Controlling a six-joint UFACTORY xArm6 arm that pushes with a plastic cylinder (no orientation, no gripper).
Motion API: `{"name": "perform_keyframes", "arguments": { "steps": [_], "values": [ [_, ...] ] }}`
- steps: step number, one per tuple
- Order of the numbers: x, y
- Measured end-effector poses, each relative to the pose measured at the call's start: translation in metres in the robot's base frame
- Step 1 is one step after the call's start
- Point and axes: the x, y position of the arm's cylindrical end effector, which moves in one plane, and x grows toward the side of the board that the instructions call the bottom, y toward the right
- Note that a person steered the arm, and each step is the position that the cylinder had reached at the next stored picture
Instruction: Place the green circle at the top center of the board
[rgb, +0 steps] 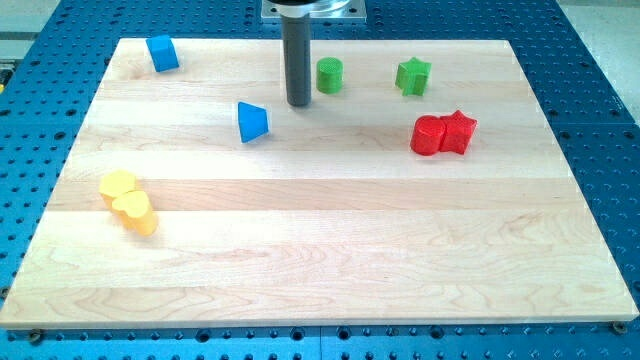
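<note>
Green circle (330, 75) sits near the view's top, a little right of centre, on the pale wooden board (320, 250) that lies on the blue perforated table (600, 120). My tip (298, 103) rests just to the left of that circle, close beside it and slightly lower in the view; whether the two touch I cannot tell. I carry no hand, only the dark rod, so nothing is spread, pressed together or pinching.

Further to the view's right, along the same top band, stands the green star (413, 76), apart from the circle. Below and right of the star, the red circle (428, 136) and the red star (459, 132) sit touching, the star on the right.

To the left of my tip and a bit lower lies the blue triangle-like block (252, 121), near but apart from the rod. A second blue block (163, 53), roughly square, sits at the board's top left corner. Near the left edge, about mid-height, two yellow blocks press together: one upper left (118, 186), the other lower right (136, 212); their shapes are hard to make out.
</note>
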Motion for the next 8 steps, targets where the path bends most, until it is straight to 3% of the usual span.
{"name": "perform_keyframes", "arguments": {
  "steps": [1,2,6,8],
  "values": [
    [-0.003,0.018],
    [-0.047,0.016],
    [-0.068,0.108],
    [-0.103,0.062]
  ]
}}
